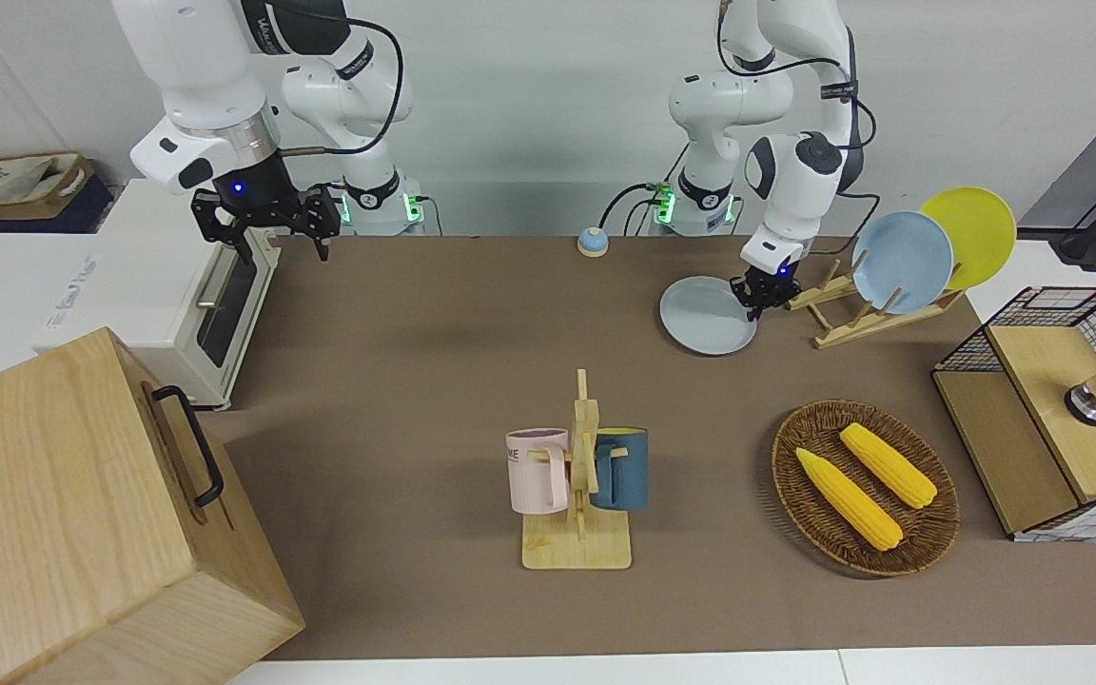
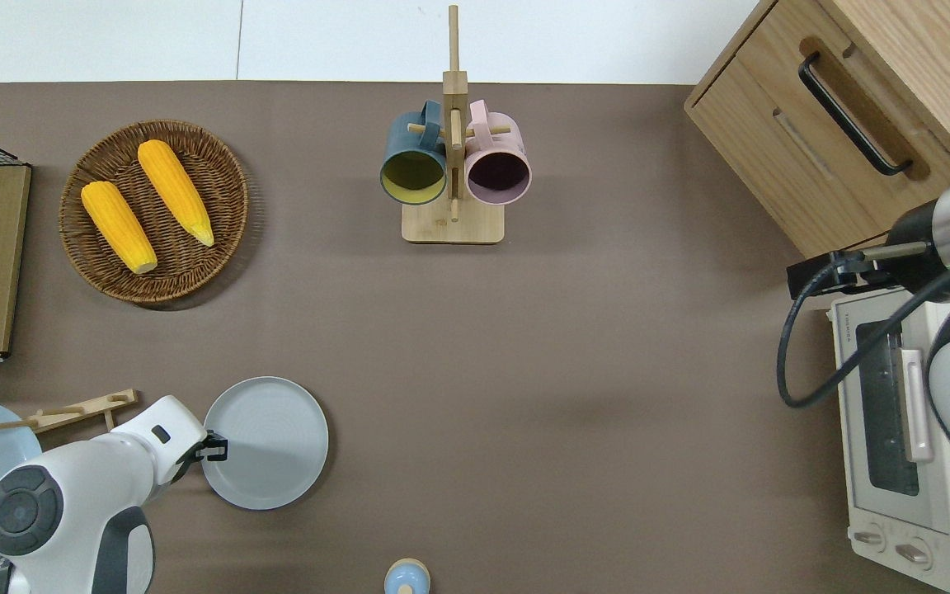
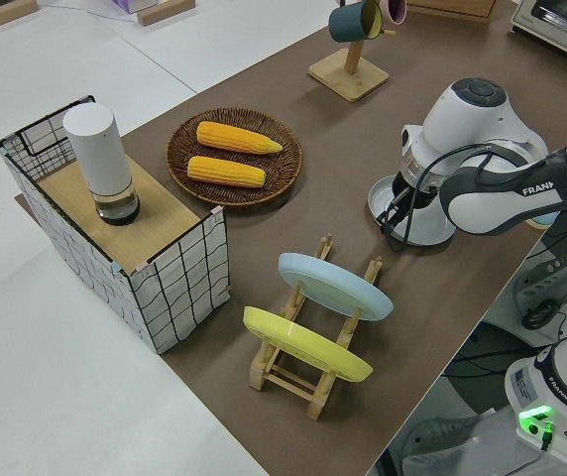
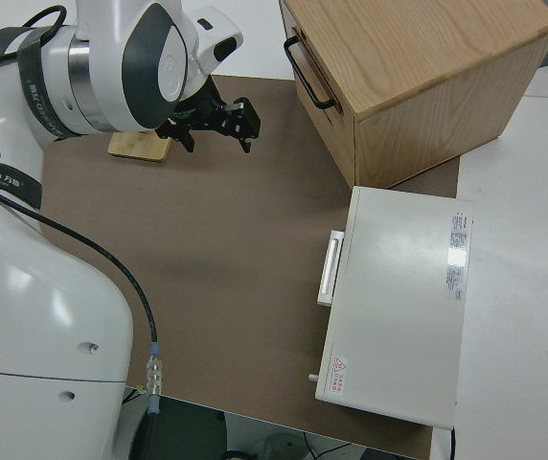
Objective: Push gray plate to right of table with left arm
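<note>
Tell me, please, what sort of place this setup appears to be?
Probably a robotics lab staged as a kitchen: a toaster oven, a mug rack and a basket of corn on a mat-covered table.

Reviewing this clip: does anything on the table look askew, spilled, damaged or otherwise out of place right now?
Nothing stands out. The flat pale gray-blue plate lies level on the brown-matted table, with the left gripper at its rim. Two mugs hang on the wooden mug stand, and two yellow corn cobs lie in the wicker basket. The right arm is parked.

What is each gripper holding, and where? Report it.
Right gripper: nothing. Left gripper touches the gray plate's rim; whether it pinches it cannot be told.
</note>
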`<state>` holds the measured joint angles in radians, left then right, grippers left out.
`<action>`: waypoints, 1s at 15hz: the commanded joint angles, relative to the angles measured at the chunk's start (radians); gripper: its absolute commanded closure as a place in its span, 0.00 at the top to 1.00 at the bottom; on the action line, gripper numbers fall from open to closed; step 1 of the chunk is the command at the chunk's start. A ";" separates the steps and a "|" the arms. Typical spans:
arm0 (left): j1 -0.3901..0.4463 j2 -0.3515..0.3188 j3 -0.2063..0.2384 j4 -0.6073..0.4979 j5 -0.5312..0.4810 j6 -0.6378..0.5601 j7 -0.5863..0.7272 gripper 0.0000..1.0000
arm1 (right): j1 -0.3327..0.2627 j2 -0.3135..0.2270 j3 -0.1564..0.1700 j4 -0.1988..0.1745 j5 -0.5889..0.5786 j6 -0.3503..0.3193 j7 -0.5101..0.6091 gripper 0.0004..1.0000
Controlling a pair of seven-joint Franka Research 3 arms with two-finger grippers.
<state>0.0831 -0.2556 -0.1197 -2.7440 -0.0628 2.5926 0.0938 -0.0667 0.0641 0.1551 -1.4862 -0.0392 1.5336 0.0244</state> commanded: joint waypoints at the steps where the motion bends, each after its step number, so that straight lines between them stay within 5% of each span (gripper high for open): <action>1: -0.028 0.012 -0.009 0.001 -0.002 -0.011 -0.060 0.00 | -0.001 -0.006 0.000 0.001 0.007 -0.010 0.003 0.98; 7: -0.164 0.038 -0.011 0.013 -0.002 -0.008 -0.225 0.00 | -0.001 -0.006 0.000 0.001 0.007 -0.010 0.003 0.98; 15: -0.445 0.111 -0.009 0.070 -0.002 0.007 -0.563 0.00 | -0.001 -0.007 0.000 0.003 0.007 -0.010 0.003 0.98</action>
<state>-0.2595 -0.2229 -0.1341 -2.7148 -0.0631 2.5935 -0.3614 -0.0667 0.0641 0.1551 -1.4862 -0.0392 1.5336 0.0244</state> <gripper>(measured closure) 0.991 0.013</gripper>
